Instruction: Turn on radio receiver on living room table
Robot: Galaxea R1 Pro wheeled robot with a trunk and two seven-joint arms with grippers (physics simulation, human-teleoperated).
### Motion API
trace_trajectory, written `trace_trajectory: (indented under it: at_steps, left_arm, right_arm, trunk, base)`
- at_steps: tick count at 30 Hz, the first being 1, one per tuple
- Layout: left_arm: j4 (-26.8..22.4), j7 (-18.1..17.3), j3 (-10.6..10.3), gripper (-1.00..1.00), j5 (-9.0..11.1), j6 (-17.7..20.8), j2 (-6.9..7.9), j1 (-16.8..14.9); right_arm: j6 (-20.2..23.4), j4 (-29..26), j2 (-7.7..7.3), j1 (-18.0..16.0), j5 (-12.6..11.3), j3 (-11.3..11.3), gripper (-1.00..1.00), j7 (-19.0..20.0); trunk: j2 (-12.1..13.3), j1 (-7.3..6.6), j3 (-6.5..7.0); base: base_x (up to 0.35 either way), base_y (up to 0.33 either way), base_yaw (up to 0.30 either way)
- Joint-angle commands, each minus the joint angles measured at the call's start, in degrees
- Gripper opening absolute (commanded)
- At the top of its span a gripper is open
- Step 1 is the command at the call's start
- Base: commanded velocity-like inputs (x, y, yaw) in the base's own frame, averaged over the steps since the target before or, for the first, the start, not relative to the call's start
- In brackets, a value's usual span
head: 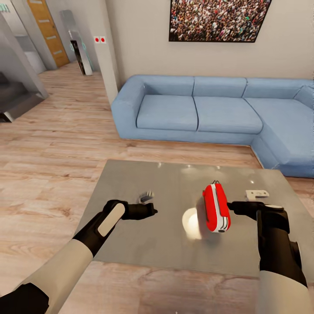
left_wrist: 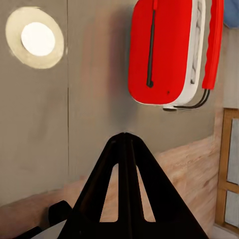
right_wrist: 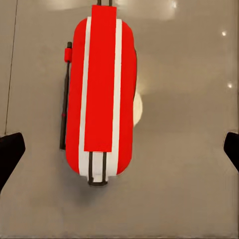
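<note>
The radio receiver (head: 216, 207), a slim red box with a white band and a dark antenna, stands on its edge on the glossy grey table (head: 131, 183) in the living room. My right gripper (head: 232, 207) is open just to the right of it, close to its side. In the right wrist view the radio receiver (right_wrist: 102, 94) lies ahead between the two spread fingertips (right_wrist: 10, 152). My left gripper (head: 151, 212) is shut and hovers over the table well left of the radio. From the left wrist, its closed fingers (left_wrist: 124, 144) point toward the radio receiver (left_wrist: 164, 50) with a gap between them.
A small grey object (head: 147, 196) lies on the table by the left gripper, and a pale flat piece (head: 257, 194) lies behind the right one. A lamp's bright reflection (head: 192, 223) shows on the top. The light-blue sofa (head: 196, 109) stands beyond the table; wood floor surrounds it.
</note>
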Motion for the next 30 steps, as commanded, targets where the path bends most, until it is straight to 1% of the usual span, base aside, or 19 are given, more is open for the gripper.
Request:
trace_trajectory:
  at_steps: [1,4,8,14,27,30]
  left_arm:
    - [0.0,0.0,0.0,-1.00,0.0,0.0,0.00,0.0]
    - [0.0,0.0,0.0,-1.00,0.0,0.0,0.00,0.0]
    - [0.0,0.0,0.0,-1.00,0.0,0.0,0.00,0.0]
    - [-0.1,0.0,0.0,-1.00,0.0,0.0,0.00,0.0]
    - [-0.3,0.0,0.0,-1.00,0.0,0.0,0.00,0.0]
    - [-0.4,0.0,0.0,-1.00,0.0,0.0,0.00,0.0]
  right_arm:
    - [0.0,0.0,-0.02,0.0,0.0,0.0,1.00,0.0]
    - [-0.1,0.0,-0.01,0.0,0.0,-0.1,1.00,0.0]
    - [-0.3,0.0,0.02,0.0,0.0,-0.3,1.00,-0.1]
    - [-0.4,0.0,0.02,0.0,-0.1,-1.0,1.00,-0.2]
    - [-0.4,0.0,0.03,0.0,-0.1,-1.3,1.00,-0.3]
    - [-0.5,0.0,0.03,0.0,-0.1,-1.6,1.00,-0.3]
  trunk:
    - [0.0,0.00,0.00]
    - [0.0,0.00,0.02]
    - [0.0,0.00,0.26]
    - [0.0,0.00,0.77]
    - [0.0,0.00,1.95]
    - [0.0,0.00,2.23]
  base:
    - [-0.341,0.000,0.000]
    - [-0.242,0.000,0.000]
    - [-0.075,0.000,0.000]
    - [-0.014,0.000,0.000]
    - [-0.001,0.000,0.000]
    - [0.000,0.000,0.000]
